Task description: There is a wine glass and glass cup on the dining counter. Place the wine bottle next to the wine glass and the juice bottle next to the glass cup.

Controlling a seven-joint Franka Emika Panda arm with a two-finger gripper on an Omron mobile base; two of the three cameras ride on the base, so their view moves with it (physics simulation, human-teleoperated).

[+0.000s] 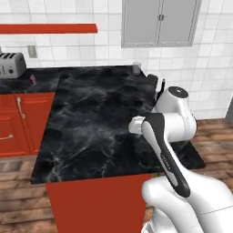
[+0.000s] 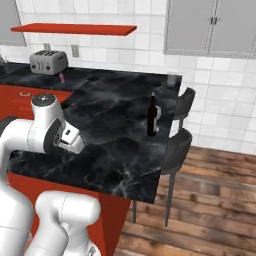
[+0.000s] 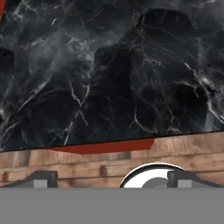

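The dining counter (image 2: pixel 115 125) runs black and white-veined from the lower left toward the tiled wall. At about half past ten from its middle, on the side counter in the right base view, the juice bottle (image 2: pixel 61 77) stands upright just in front of a toaster (image 2: pixel 48 62); it is small and blurred, and its contents cannot be made out. Further right, toward one o'clock at the far corner, the glass cup (image 2: pixel 172 78) stands upright, pale and see-through, apparently empty. At three o'clock, near the right edge, the wine bottle (image 2: pixel 151 116) stands with its long axis vertical and its neck pointing up. The wine glass (image 2: pixel 158 114) stands just beside and partly behind it, so its stem is hidden. Two dark stools (image 2: pixel 176 145) stand against that edge. In the hand view the gripper (image 3: pixel 111 179) hangs released, fingertips wide apart, holding nothing, above the counter's edge and the wood floor (image 3: pixel 65 159).
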